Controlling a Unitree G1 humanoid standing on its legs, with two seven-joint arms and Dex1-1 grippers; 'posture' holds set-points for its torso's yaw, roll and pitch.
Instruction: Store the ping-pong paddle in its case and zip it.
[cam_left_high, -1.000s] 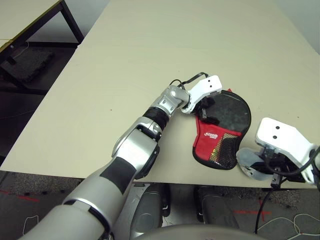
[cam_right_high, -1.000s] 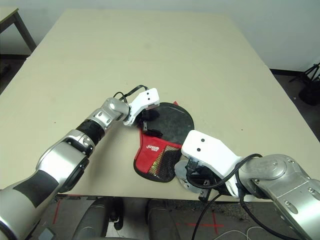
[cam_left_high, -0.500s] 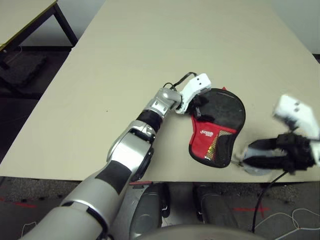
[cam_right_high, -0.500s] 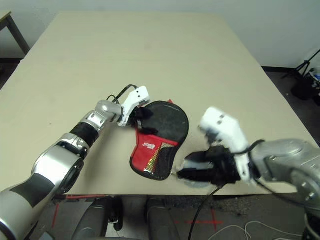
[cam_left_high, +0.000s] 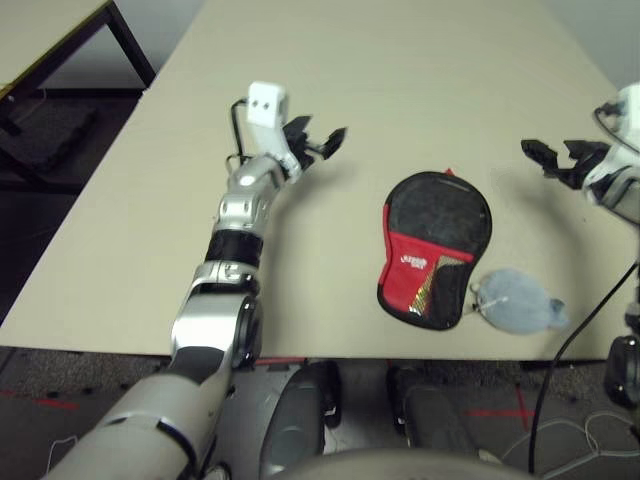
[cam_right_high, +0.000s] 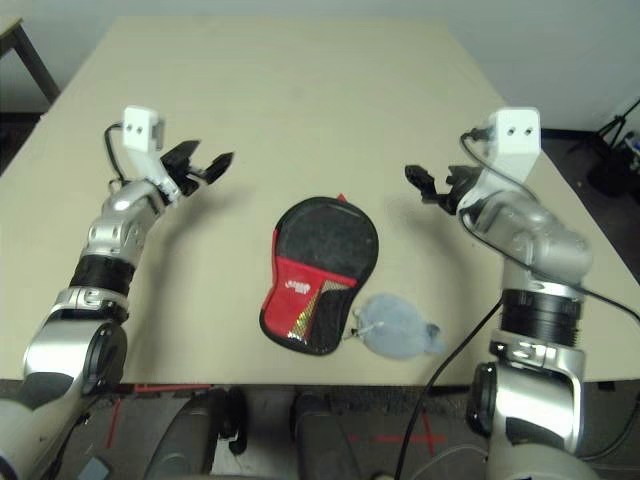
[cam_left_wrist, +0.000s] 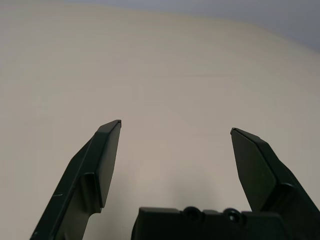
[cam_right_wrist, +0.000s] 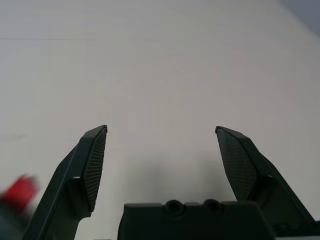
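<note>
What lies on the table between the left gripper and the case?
Nothing: bare table separates the left gripper from the case, as both eye views show.

- A lab or test room, by its looks.
- Large plain beige table (cam_right_high: 300, 90) on a dark floor.
- Red tape marks (cam_left_high: 500, 415) and loose cables (cam_left_high: 590, 440) on the floor.
- A second table (cam_left_high: 60, 40) stands nearby.
</note>
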